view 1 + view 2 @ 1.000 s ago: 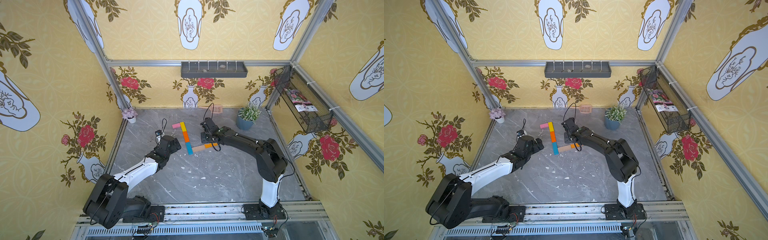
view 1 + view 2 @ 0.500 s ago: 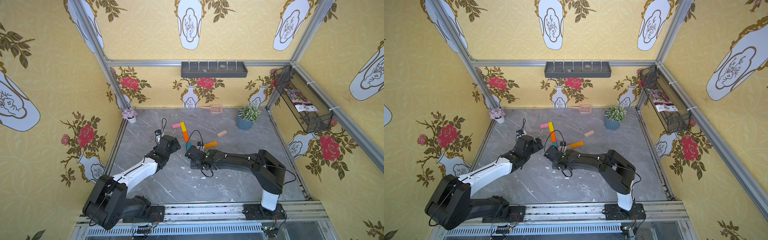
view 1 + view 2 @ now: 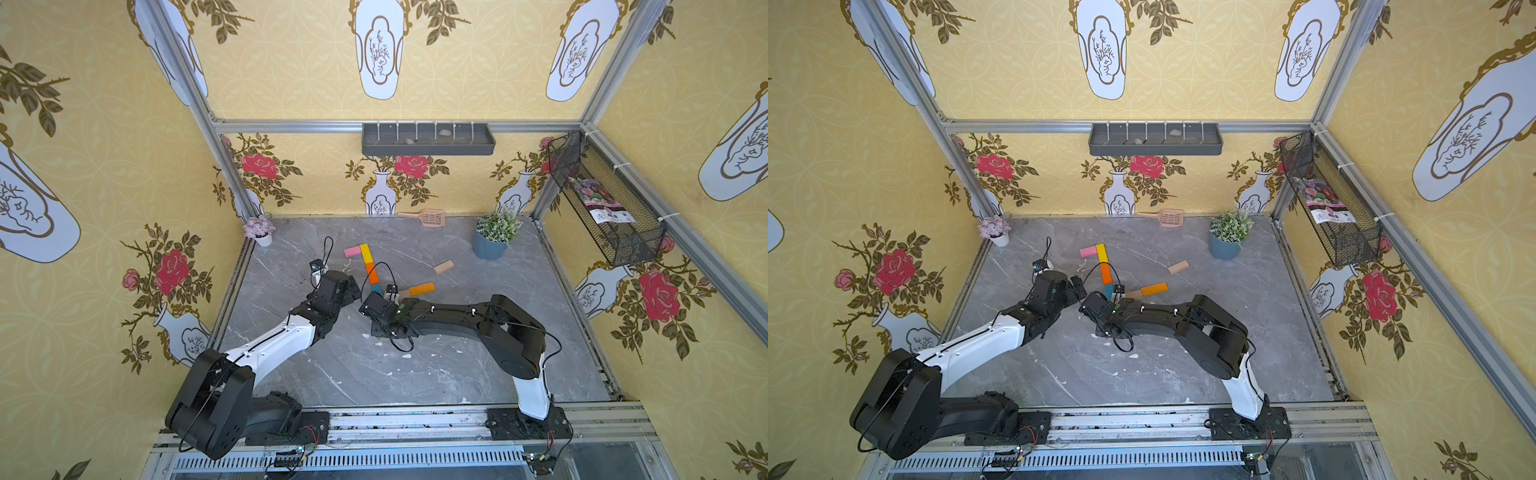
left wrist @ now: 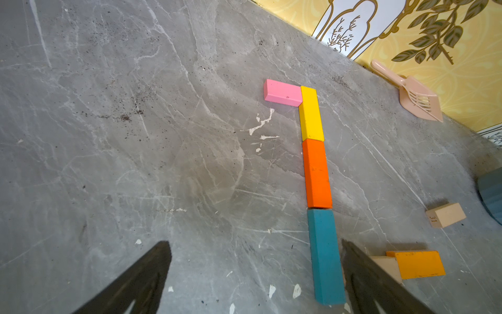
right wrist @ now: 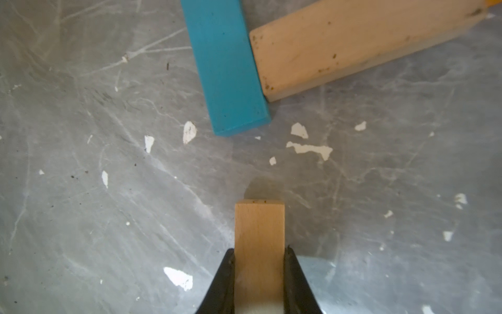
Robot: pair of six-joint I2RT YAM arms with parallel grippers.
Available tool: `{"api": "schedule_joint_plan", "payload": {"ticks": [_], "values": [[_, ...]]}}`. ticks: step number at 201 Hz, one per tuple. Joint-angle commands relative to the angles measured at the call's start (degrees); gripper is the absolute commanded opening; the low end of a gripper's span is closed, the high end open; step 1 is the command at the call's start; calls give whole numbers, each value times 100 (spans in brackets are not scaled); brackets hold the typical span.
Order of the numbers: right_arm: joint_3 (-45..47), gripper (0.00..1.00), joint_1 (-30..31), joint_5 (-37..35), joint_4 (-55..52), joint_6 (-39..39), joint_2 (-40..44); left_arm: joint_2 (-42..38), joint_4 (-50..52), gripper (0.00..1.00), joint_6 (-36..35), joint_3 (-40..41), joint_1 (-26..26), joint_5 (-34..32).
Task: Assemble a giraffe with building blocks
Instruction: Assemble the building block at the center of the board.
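While the giraffe is only half laid out on the grey table, its head and neck are in place. The pink block lies crosswise against the far end of the yellow block. From there the yellow block, orange block and blue block run end to end in one line toward my base.

A tan back block butts against the blue block's side, slightly askew. The lighter orange block carries on from its other end. A loose tan block lies apart from these, off toward the blue plant pot.

The held tan block is in my right pincer, which is clamped on its two long sides with one short end sticking out past the fingertips. That end points toward the blue block's near end, close to it but apart. A shadow falls on the table just beyond it. Whether it rests on the table I cannot tell.

My left pincer stands wide apart with nothing between its fingers, beside the neck's near end. One finger is just beside the blue block and covers part of the tan back block.

Farther out, a peach scoop lies along the back wall, and a small white flower pot sits in the back left corner.
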State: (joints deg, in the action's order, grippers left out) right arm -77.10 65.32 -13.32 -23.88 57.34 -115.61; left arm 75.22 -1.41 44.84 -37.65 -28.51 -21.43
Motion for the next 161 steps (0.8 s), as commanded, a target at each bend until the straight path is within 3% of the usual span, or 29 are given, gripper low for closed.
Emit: {"api": "schedule_joint_plan", "payload": {"ticks": [1,161], "values": [[-33,24,-34,49,-7,31,-62,29,-7,99,-59,-27,4,-30],[-42,26,-215,260,217,-117,-203,-34,-8,99,-103,-14,4,-72]]}}
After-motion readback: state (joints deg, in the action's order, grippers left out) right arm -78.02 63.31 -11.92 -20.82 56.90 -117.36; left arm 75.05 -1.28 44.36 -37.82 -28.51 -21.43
